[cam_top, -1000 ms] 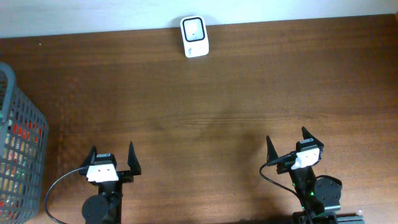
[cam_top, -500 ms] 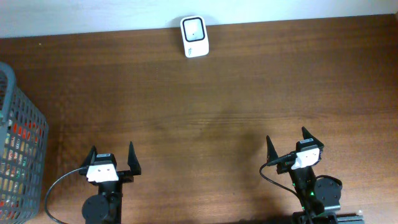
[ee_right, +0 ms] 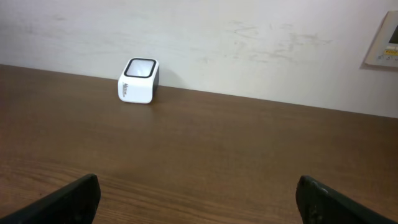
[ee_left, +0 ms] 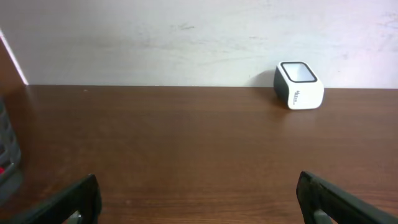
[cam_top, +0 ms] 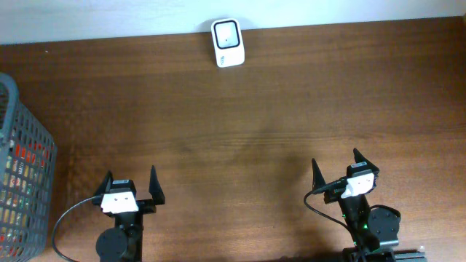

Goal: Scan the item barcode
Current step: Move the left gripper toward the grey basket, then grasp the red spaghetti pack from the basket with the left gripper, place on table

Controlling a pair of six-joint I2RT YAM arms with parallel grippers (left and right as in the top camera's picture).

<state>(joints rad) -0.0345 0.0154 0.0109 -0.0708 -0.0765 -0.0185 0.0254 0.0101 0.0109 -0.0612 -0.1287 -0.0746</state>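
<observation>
Holding nothing, our left gripper (cam_top: 132, 175) and right gripper (cam_top: 336, 160) stand with jaws apart. The items (cam_top: 20, 154) lie in the grey basket (cam_top: 40, 142) at left; we judge them light packets, best pinched across flat sides.

A white barcode scanner (ee_right: 138, 81) sits at the far edge of a dark wooden table (ee_right: 249, 149), left of centre, close against a pale wall (ee_right: 217, 43) marked with faint scuffs. The scanner's dark-rimmed window faces upward, and small lettering runs down its near face (too small to read). At the upper right edge of the frame, part of a light-framed panel (ee_right: 387, 40) hangs on the wall. In the foreground, the right gripper (ee_right: 202, 202) is spread wide, its two dark fingertips (ee_right: 71, 199) showing only at the bottom corners, with bare wood grain between them. The scanner lies well apart from the gripper.
</observation>
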